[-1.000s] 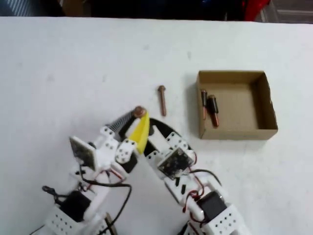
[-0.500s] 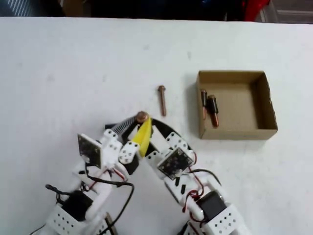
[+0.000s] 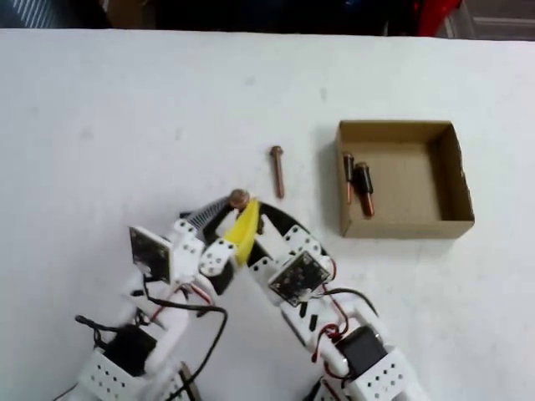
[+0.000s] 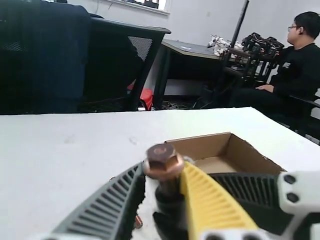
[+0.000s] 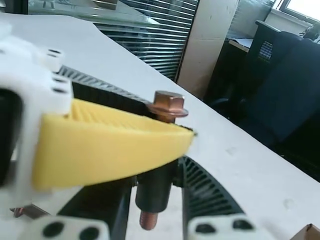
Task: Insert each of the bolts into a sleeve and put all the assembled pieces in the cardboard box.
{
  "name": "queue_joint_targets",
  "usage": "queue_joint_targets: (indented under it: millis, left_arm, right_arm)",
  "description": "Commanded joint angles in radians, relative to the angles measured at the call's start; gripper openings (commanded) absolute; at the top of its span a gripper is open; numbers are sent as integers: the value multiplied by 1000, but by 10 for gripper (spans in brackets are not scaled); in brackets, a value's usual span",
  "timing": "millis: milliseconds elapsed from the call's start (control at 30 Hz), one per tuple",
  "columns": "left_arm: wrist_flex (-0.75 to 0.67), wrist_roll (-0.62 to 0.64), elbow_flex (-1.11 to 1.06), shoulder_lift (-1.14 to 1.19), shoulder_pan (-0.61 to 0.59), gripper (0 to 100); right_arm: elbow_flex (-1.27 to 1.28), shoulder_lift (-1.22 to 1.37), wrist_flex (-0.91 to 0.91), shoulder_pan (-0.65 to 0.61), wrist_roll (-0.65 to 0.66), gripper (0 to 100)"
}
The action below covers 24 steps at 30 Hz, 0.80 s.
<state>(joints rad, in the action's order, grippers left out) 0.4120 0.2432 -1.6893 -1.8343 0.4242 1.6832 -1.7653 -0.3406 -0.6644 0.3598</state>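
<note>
The bolt (image 4: pixel 161 160) stands straight up above the bench (image 3: pixel 125 100). It is pushed down into the black sleeve (image 5: pixel 155 187), and its tip pokes out below. The left fingers (image 4: pixel 210 205) are clenched on the bolt just under its head. The right fingers (image 5: pixel 205 192) seem to grip the sleeve lower down. The box (image 3: pixel 393 125) lies on the right arm's side, so that arm is nearer. A loose bolt (image 3: pixel 277 171) lies flat between the fingers and the box.

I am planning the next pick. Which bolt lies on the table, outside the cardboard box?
The bare bolt lying flat on the table beside the cardboard box. Another bolt stands upright in a sleeve between the jaws; two pieces lie inside the box.
</note>
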Motion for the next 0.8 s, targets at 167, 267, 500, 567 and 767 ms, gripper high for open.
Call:
queue_joint_targets:
  millis: [167,267,500,567,767]
  left_arm:
    - [26,8,-3,2,-35,219]
    - [21,5,-3,2,-33,247]
    - [18,5,11,2,-31,290]
    - [8,5,14,2,-31,290]
    - [5,5,66,2,-31,288]
  right_arm:
    - [6,-18,36,44,12,17]
    - [6,-18,36,45,-48,17]
    - [8,-13,36,44,-106,17]
    - [8,-10,35,44,-109,17]
    - [8,-16,-19,44,-109,17]
